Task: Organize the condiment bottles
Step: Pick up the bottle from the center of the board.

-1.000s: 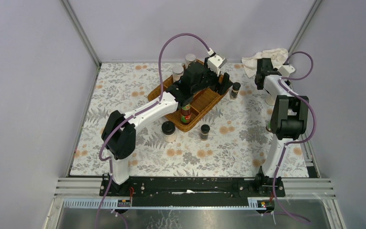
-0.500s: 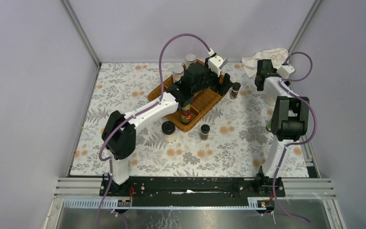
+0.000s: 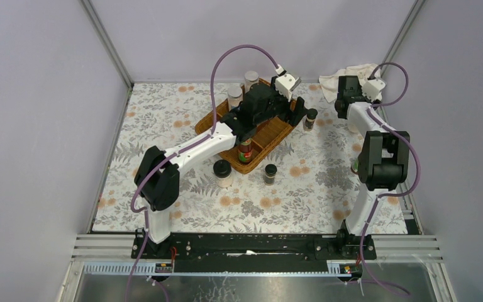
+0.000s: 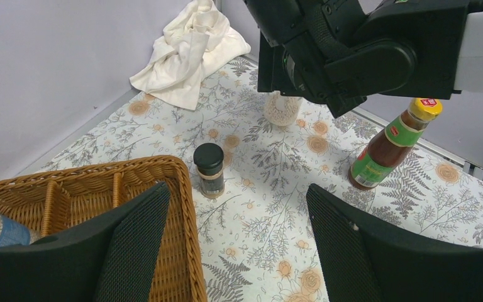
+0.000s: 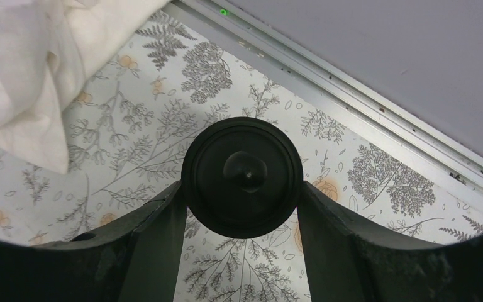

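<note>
Right hand [image 5: 241, 204] grips the black-lidded jar [image 5: 241, 170] and has edged toward the cloth [image 5: 31, 69]. Left hand [image 4: 236, 195] unchanged: wide, empty, over the wicker tray [image 4: 185, 207] edge.

Left tool [image 4: 236, 195] open; right tool [image 5: 241, 192] gripping jar [image 5: 223, 148].

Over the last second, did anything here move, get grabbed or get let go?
The right arm's wrist edged toward the back, nearer the white cloth, and its elbow sank slightly nearer. The right hand stayed closed on the black-lidded jar; nothing was newly taken or released. The left hand stayed open over the wicker tray, and the small dark jar beside it did not move.
</note>
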Available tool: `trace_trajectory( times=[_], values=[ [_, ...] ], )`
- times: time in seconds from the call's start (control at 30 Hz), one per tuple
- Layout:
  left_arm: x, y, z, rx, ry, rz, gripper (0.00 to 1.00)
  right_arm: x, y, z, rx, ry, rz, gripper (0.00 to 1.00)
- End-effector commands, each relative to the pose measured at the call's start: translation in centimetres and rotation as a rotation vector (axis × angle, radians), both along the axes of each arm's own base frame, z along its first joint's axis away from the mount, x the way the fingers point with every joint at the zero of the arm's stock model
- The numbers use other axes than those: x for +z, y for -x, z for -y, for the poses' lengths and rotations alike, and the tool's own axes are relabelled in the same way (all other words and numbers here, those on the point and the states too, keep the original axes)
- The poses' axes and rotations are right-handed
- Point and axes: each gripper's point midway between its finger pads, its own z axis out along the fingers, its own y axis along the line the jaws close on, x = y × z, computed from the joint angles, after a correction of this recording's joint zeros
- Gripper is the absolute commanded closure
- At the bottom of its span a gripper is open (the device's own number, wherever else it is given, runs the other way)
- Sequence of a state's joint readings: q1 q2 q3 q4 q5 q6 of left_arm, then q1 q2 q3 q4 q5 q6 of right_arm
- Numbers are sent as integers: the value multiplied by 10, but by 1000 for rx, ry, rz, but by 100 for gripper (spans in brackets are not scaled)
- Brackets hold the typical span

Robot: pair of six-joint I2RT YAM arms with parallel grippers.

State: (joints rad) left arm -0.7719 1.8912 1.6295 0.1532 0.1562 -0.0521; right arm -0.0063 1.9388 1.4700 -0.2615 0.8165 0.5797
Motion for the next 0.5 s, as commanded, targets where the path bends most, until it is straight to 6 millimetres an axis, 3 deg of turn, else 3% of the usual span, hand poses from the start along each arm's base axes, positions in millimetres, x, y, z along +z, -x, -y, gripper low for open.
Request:
trace_trajectory(
  times=[0.0, 0.3, 0.47],
  values=[
    [5, 5, -2, 9, -11, 21, 15, 61, -12, -11, 39, 38, 151, 100],
    [11, 3, -6, 36, -8, 36, 16, 99, -20, -25, 116, 70, 206, 100],
    [28, -3, -22, 104, 1, 78, 16, 122, -28, -32, 169, 61, 255, 100]
  ],
)
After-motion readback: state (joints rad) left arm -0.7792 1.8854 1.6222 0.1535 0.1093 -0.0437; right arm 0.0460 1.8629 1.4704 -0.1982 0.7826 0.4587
